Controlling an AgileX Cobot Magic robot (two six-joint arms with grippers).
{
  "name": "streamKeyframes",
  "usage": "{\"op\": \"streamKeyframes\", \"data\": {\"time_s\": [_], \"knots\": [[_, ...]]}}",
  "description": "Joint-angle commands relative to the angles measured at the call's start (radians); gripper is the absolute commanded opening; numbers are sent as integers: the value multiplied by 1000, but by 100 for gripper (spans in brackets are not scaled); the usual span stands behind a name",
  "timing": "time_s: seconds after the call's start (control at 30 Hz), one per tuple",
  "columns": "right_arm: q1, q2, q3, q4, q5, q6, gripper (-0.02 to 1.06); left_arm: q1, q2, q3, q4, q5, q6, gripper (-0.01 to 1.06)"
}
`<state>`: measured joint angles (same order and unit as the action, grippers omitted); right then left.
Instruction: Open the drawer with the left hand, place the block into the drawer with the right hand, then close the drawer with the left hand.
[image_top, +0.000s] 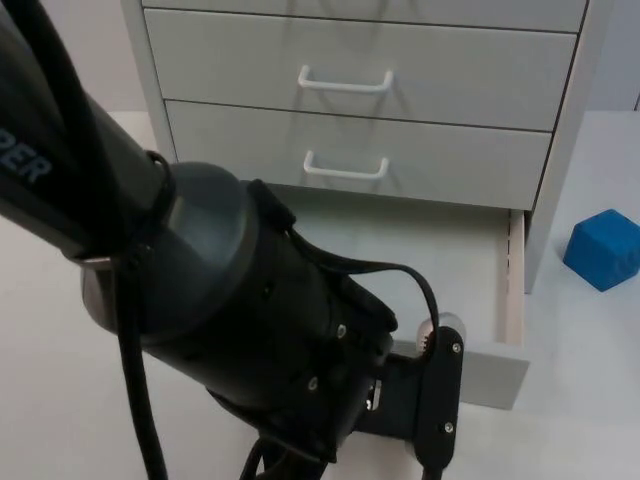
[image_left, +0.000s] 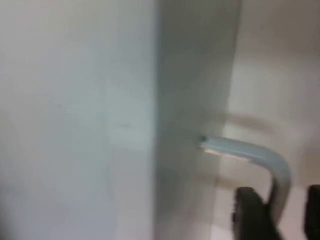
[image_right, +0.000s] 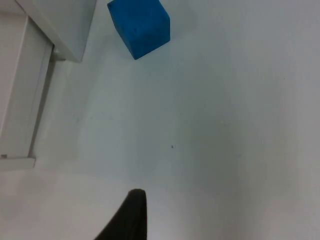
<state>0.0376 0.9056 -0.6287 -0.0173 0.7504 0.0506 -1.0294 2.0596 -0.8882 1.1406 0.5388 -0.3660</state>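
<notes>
The bottom drawer (image_top: 515, 285) of the white cabinet stands pulled out, its bare inside floor showing. My left arm covers most of its front panel (image_top: 497, 377). In the left wrist view the drawer's handle (image_left: 250, 150) runs between the fingers of my left gripper (image_left: 282, 215). One fingertip (image_left: 250, 215) lies against the handle and a small gap shows on the other side. A blue block (image_top: 605, 248) sits on the table right of the cabinet, also in the right wrist view as the block (image_right: 140, 26). My right gripper hangs above bare table, well short of the block; one fingertip (image_right: 132, 215) shows.
Two upper drawers stay closed, each with a white handle (image_top: 345, 82) (image_top: 345, 168). The cabinet's right side wall (image_top: 565, 150) stands between the open drawer and the block. The drawer's side rail (image_right: 25, 100) lies close to the block.
</notes>
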Motion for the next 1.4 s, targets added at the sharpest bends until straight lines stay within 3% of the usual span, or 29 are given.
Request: {"op": "streamKeyframes", "data": {"time_s": [0.0,0.03,0.2,0.43,0.7,1.1,1.37], "knots": [[-4,-2,-4,-3,-11,0,105,-7,23,27,-103,-29,-22,41],[-4,-2,-4,-3,-14,0,105,-7,23,27,-103,-27,-22,48],[-4,-2,-4,-3,-14,0,105,-7,21,27,-101,6,-3,62],[-4,-2,-4,-3,-14,0,105,-7,-25,27,-126,69,36,62],[-4,-2,-4,-3,-14,0,105,-7,-219,27,-288,100,182,62],[-4,-2,-4,-3,-14,0,105,-4,-491,27,-518,80,235,62],[-4,-2,-4,-3,-16,0,105,114,-585,27,-676,85,229,62]]}}
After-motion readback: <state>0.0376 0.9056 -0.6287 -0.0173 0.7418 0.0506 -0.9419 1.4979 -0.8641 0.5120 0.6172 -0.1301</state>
